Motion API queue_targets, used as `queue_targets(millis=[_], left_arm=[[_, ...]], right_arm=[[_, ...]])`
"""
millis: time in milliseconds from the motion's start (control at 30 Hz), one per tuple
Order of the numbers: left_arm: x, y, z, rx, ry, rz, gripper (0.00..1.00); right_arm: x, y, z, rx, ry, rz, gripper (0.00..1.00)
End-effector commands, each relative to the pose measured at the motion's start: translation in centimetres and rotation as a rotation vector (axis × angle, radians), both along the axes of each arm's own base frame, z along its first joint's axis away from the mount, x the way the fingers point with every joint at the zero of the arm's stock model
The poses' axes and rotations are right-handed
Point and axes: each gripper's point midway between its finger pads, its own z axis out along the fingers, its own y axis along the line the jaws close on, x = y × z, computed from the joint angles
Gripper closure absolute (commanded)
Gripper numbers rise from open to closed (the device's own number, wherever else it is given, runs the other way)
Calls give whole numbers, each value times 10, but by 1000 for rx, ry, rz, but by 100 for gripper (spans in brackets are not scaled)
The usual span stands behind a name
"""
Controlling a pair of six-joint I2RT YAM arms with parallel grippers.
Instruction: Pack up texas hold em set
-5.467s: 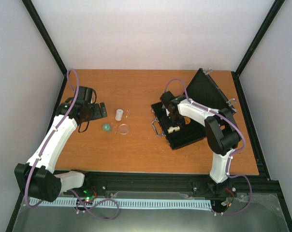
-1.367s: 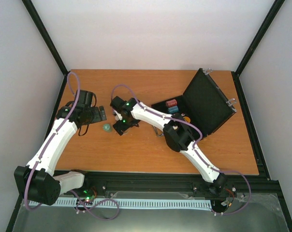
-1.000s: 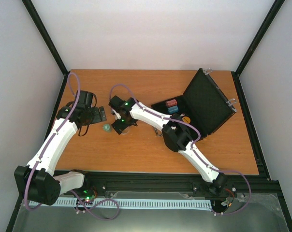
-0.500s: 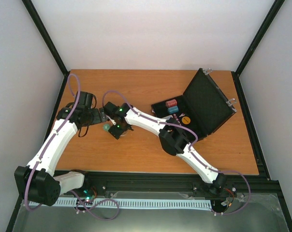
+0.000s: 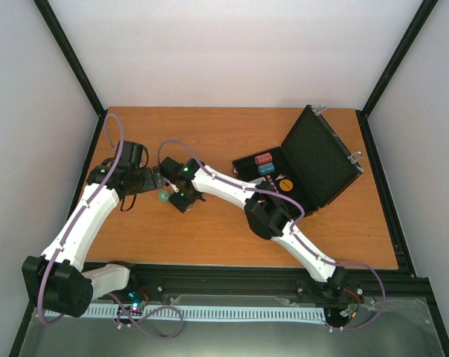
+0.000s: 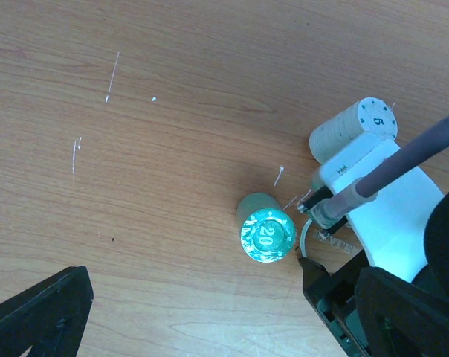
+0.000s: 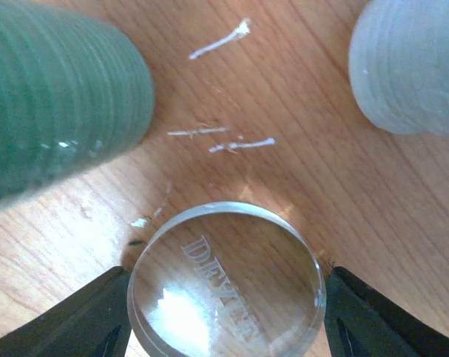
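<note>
While red and blue chips (image 5: 265,163) and an orange disc (image 5: 285,183) already sat in the open case (image 5: 321,160), the right gripper (image 7: 226,316) pinched the clear disc (image 7: 226,282), flat on the table (image 5: 210,134) (teal stack (image 6: 265,234) and white stack (image 6: 354,130) beside it, unpacked); the left gripper (image 5: 146,178) hung spread, empty.

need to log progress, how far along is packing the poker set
Done: red stack, blue stack and orange disc sit in the open case. In hand: right tool grips the clear disc on the table. To pack: teal stack, white stack, then closing the case.
</note>
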Motion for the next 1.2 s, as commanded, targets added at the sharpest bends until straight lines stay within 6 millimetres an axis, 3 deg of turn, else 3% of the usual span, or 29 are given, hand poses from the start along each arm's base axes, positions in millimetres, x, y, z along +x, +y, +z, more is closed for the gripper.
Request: queue_targets(millis=[0,233,433,700,833,933,1000,1167], left_arm=[[3,0,9,-5,-36,-4,0],[5,-1,6,-9,-30,-3,0],[6,-2,5,-10,-26,-3,0],[5,-2,2,-14,-19,-3,0],[6,-4,1,-20,-19,-8,0],[7,-5,1,-25,-15,-13,0],[8,-6,0,-28,-14,-13,0],[8,-6,0,-25,-13,-14,0]], right_arm=[[-4,-48,-30,-205,3,-35,32],[8,-53,26,-128,-64,-61,32],[3,-83,44,-156,-72,-92,32],[20,-129,87,-83,-90,-247,32],[26,-151,94,-46,-70,-284,28],[25,-148,95,-48,-66,-237,18],[25,-140,94,-42,-63,-221,3],[22,-104,82,-12,-48,-167,0]])
